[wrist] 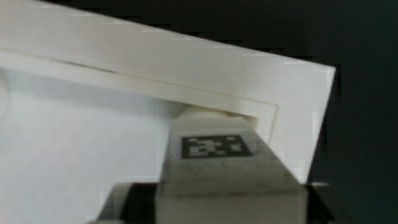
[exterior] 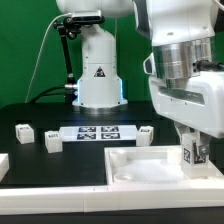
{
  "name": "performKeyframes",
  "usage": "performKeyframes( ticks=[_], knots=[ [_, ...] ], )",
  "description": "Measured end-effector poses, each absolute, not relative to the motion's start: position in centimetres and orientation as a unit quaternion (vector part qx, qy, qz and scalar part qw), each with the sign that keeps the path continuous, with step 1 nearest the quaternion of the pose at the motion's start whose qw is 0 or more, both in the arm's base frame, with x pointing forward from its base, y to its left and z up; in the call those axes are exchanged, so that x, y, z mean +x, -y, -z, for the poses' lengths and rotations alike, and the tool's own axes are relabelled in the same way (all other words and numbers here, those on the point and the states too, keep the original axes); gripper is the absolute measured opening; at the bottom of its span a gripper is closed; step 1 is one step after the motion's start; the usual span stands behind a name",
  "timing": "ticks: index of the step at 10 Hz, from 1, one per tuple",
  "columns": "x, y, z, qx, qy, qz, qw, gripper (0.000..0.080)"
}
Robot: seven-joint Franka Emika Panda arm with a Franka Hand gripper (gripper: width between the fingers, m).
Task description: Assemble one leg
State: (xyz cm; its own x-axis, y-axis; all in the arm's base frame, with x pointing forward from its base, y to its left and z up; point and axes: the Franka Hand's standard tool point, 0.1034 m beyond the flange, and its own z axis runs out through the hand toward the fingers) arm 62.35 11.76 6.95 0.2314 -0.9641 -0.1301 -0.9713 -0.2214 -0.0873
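My gripper is shut on a leg, a small white block with a black-and-white tag, and holds it upright over the right front corner of the large white square base. In the wrist view the leg sits between my two dark fingers, its far end at a recessed corner pocket of the base. Whether the leg touches the pocket floor is hidden.
The marker board lies at the middle of the table. Three more small white blocks stand near it: two at the exterior view's left, one to the right of the board. The robot's pedestal stands behind.
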Motion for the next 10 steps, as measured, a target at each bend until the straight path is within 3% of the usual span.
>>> performKeyframes(
  ticks=[1,2,3,4,10],
  knots=[
    [62.34,-11.79,-6.93,-0.789,-0.609,-0.023,0.075,0.0487],
    [62.34,-11.8,-6.93,-0.802,-0.592,-0.022,0.076,0.0487],
    [62.33,-11.84,-6.96,-0.81,-0.581,-0.022,0.075,0.0613],
    [62.06,-12.18,-7.02,-0.845,-0.529,-0.034,0.064,0.0638],
    [62.62,-12.31,-7.17,-0.986,-0.163,-0.007,0.042,0.0649]
  ],
)
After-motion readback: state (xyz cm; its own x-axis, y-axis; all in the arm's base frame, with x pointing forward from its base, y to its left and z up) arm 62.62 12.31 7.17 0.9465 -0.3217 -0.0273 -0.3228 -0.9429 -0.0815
